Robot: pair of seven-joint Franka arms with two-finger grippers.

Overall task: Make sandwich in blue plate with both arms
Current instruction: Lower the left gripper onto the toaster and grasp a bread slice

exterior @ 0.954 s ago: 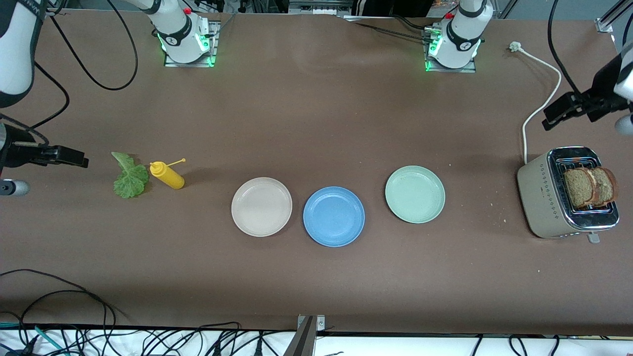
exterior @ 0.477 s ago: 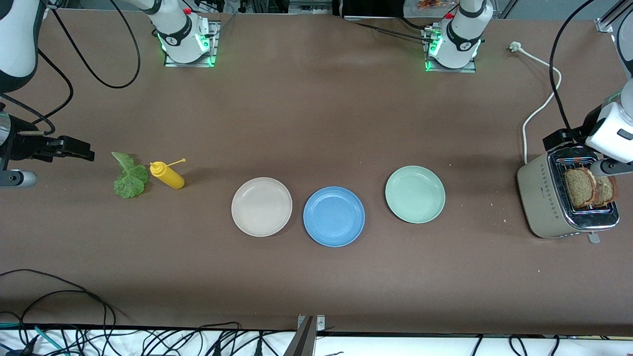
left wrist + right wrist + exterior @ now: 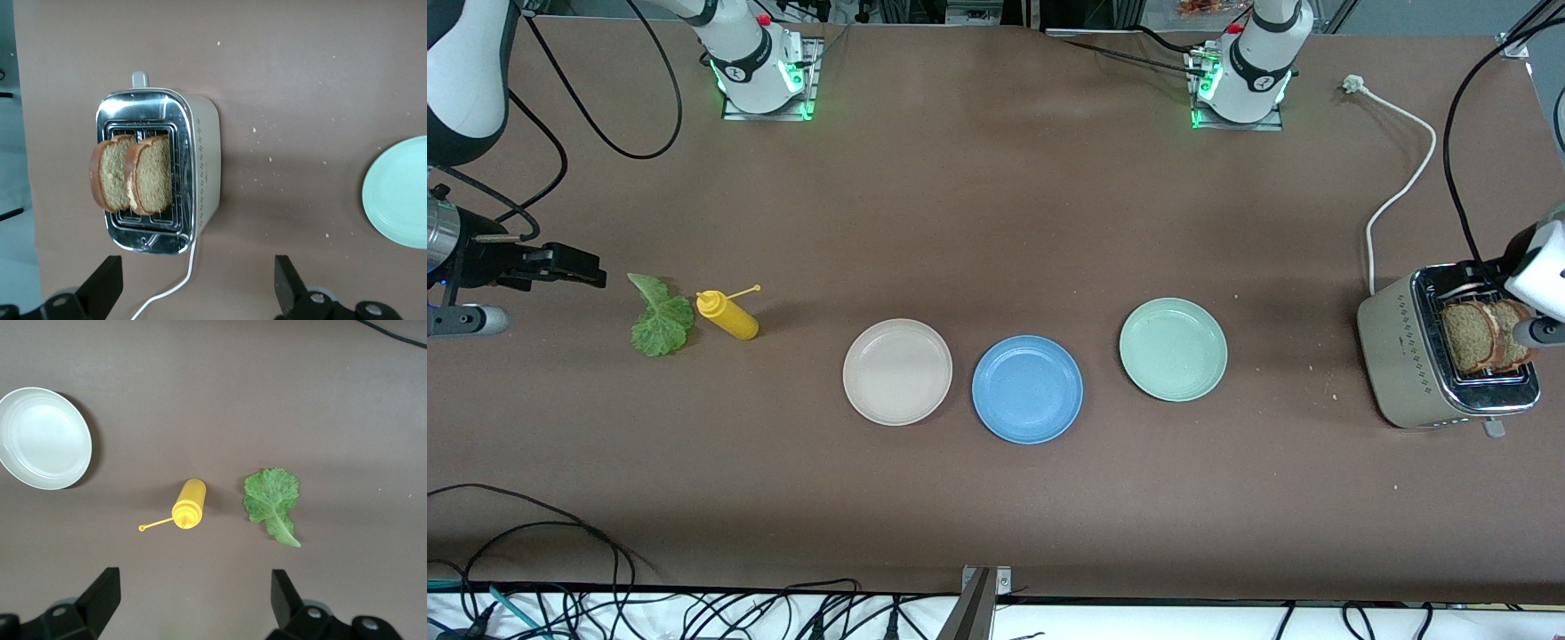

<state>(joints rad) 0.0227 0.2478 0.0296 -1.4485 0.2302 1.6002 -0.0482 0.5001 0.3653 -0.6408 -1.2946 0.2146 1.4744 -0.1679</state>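
Front view shows the blue plate [image 3: 1027, 389] bare. The left hand [image 3: 197, 293] hangs open and empty over the toaster [image 3: 160, 170]. The right hand [image 3: 193, 607] is open and empty near the lettuce [image 3: 272, 503].

left end effector [image 3: 193, 293] open, right end effector [image 3: 190, 607] open

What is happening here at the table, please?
Two robot arms are starting a sandwich and hold nothing. The left gripper hangs open over the toaster, where two bread slices stand in the slots. The right gripper hangs open near the lettuce leaf and the yellow bottle. The blue plate is empty, between a beige plate and a green plate.
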